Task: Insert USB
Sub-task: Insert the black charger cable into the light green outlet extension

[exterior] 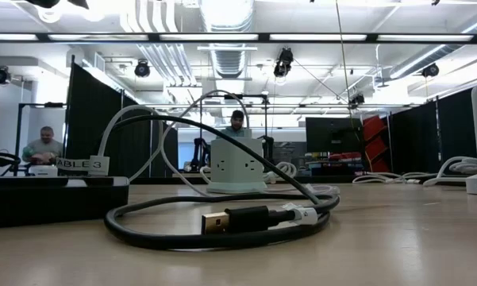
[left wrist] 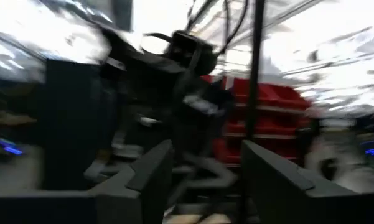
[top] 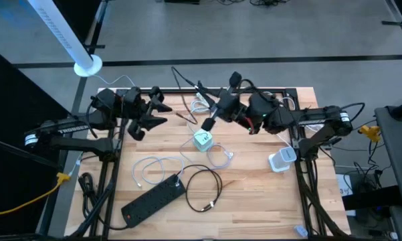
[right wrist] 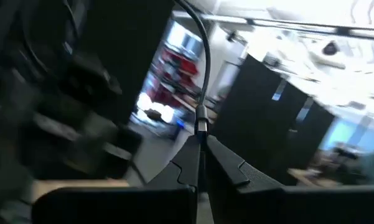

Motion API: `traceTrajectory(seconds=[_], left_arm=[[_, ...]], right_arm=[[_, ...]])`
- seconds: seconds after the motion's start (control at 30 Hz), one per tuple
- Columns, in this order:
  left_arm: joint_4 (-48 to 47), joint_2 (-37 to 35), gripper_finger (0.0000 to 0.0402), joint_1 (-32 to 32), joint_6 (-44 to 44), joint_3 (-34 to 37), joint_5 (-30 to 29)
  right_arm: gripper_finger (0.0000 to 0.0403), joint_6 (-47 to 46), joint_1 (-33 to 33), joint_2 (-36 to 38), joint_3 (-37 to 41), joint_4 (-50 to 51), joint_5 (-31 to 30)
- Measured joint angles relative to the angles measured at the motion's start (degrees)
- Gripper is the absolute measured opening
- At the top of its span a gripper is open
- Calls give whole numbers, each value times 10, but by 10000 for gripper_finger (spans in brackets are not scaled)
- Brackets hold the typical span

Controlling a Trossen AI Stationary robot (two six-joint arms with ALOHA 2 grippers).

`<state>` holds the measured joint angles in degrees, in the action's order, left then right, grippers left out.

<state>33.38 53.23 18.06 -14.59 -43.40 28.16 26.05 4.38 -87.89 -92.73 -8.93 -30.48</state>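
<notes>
A pale green USB charging hub, cube-shaped with ports on its faces, stands near the middle of the wooden tabletop. In the low view it rises behind a coil of black cable.

The right claw hovers just beyond the hub, toward twelve o'clock and a little to one o'clock of it in the overhead view. Its fingers are pinched shut on a thin dark cable that runs straight out from between the fingertips in the right wrist view. From this claw the hub lies toward six or seven o'clock, close by. The held plug's long axis appears to lie about level, pointing away from the hub, and the left claw seems about to take the cable.

The left claw is at about ten o'clock from the hub, well apart from it, fingers spread partway and holding nothing. The right arm is clearly the nearer.

Further out, a loose black USB cable with its gold plug showing lies coiled at five o'clock from the hub, a white cable loops at seven o'clock, a black power strip lies beyond that, and a white charger stands at four o'clock.
</notes>
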Motion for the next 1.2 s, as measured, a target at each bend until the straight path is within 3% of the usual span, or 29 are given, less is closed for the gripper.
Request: traceTrajectory(seconds=[0.13,0.33,0.53,0.77,1.2], left_arm=[[23,0,181,1,73,0,-73],[72,16,157,-1,75,0,-80],[140,44,118,-7,7,0,-81],[179,48,71,-9,7,0,-98],[210,70,30,-8,-10,0,-112]], right_arm=[[0,-58,0,6,0,13,62],[0,-92,0,5,0,17,114],[0,-104,0,1,0,48,116],[0,-108,2,1,0,57,130],[0,-111,2,2,0,57,142]])
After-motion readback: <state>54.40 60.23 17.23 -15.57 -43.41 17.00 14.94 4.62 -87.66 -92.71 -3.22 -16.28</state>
